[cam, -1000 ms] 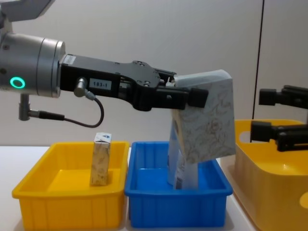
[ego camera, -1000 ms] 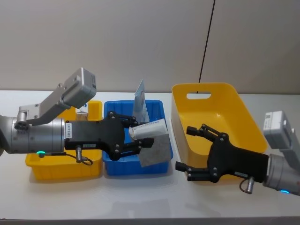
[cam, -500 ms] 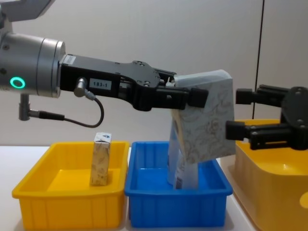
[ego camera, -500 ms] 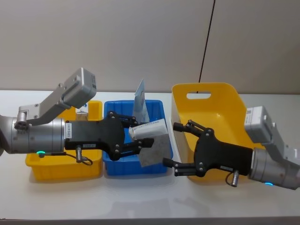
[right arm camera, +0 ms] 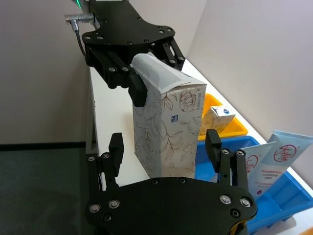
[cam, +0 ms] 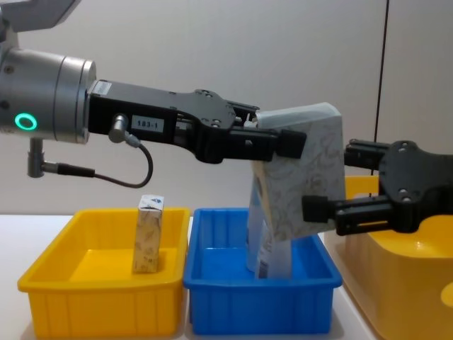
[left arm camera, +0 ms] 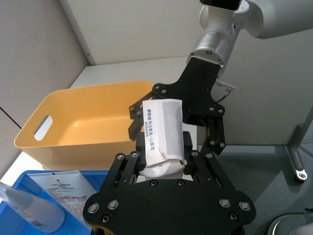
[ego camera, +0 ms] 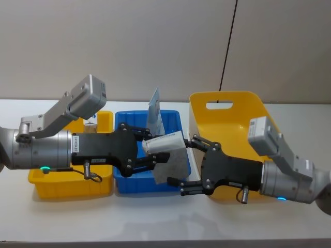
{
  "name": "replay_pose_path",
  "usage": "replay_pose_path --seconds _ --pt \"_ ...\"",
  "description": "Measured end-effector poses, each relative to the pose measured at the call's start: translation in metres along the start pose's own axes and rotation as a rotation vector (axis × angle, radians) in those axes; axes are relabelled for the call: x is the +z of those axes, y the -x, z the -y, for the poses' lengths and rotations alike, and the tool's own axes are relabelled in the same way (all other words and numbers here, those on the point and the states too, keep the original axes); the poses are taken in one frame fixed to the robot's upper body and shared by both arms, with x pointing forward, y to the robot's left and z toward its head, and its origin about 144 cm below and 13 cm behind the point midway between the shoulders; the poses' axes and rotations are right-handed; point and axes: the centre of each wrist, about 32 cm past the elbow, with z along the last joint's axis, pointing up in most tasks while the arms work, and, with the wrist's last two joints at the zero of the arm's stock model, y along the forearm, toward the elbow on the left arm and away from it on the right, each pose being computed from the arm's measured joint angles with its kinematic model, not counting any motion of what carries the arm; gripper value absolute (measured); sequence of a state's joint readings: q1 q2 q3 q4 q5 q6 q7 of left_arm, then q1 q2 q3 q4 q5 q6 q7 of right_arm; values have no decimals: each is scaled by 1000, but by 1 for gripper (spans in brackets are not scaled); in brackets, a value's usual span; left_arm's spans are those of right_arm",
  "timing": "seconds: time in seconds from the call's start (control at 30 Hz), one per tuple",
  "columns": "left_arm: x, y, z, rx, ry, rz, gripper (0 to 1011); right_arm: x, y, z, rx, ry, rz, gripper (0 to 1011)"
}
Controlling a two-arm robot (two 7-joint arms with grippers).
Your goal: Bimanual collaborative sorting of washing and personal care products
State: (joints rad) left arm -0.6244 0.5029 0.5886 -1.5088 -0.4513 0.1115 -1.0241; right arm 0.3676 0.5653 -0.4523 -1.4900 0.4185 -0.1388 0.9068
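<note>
Head view: the left gripper (ego camera: pixel 150 150) pinches a carton (ego camera: pixel 173 164) by its white top, holding it above the blue tray (ego camera: pixel 150 187). The right gripper (ego camera: pixel 185 163) sits just beside it, in front of the basket (ego camera: pixel 243 103), fingers spread.

Left wrist view: the left fingers (left arm camera: pixel 142 164) press both sides of the carton's folded top.

Right wrist view: the right fingers (right arm camera: pixel 116 152) stand wide on either side of the carton's lower body, with gaps showing.

Chest view: the carton hangs tilted over a pouch (cam: pixel 262 248) that stands in the blue tray. A small carton (cam: pixel 147 237) stands upright in the yellow tray (cam: pixel 99 294) on the tabletop.
</note>
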Motion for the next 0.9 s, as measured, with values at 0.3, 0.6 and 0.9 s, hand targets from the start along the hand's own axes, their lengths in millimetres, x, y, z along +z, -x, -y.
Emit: replay_pose_path --seconds 0.3,0.6,0.9 --pt "0 0 0 0 0 0 360 -2 -11 -11 28 16 18 1002" --pt "0 0 0 0 0 0 360 0 -26 -18 60 32 35 1002" --pt "0 0 0 0 0 0 360 6 -36 -19 105 55 37 1002"
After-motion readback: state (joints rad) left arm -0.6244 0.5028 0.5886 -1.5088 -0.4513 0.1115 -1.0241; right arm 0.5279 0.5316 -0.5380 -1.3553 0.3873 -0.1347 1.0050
